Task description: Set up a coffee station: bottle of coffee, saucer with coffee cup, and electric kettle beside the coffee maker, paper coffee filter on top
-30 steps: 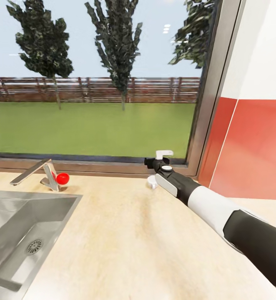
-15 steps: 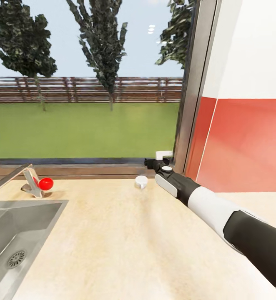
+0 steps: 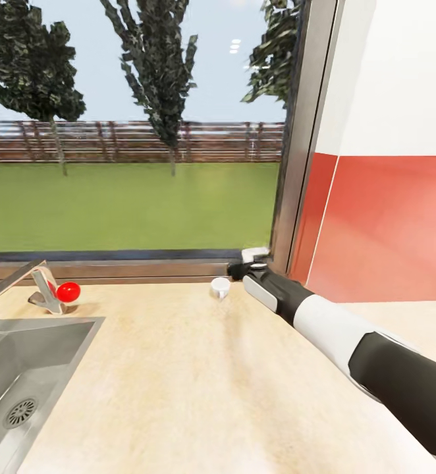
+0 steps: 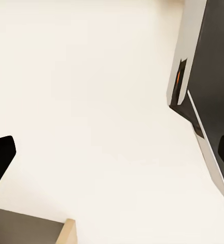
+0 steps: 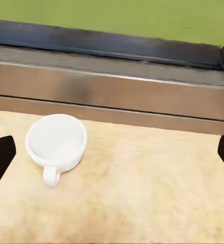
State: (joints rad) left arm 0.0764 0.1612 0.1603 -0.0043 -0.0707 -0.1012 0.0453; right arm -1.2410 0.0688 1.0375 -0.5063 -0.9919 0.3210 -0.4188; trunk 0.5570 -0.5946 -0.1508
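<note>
The tiny white coffee cup [image 3: 220, 287] stands upright and empty on the kitchen countertop [image 3: 198, 368], close to the window sill. My right gripper [image 3: 247, 261] hovers just to its right, near the window frame's corner, apart from the cup. In the right wrist view the coffee cup [image 5: 56, 143] lies ahead and toward one side, its handle toward the camera, and the right gripper [image 5: 112, 157] is open with nothing between its dark fingertips [image 5: 0, 161]. The left gripper [image 4: 112, 157] is open over a pale surface, empty.
A steel sink [image 3: 20, 368] is set into the counter at the left, with a faucet [image 3: 43, 289] bearing a red knob behind it. A window sill [image 3: 126, 268] runs along the counter's back. A red wall panel [image 3: 389, 230] stands at the right. A dark grey panel [image 4: 213, 91] is beside the left gripper.
The whole view has shifted, so the camera turned right. The right gripper, first over the cup's right side, now stands clear to its right and a little lower.
</note>
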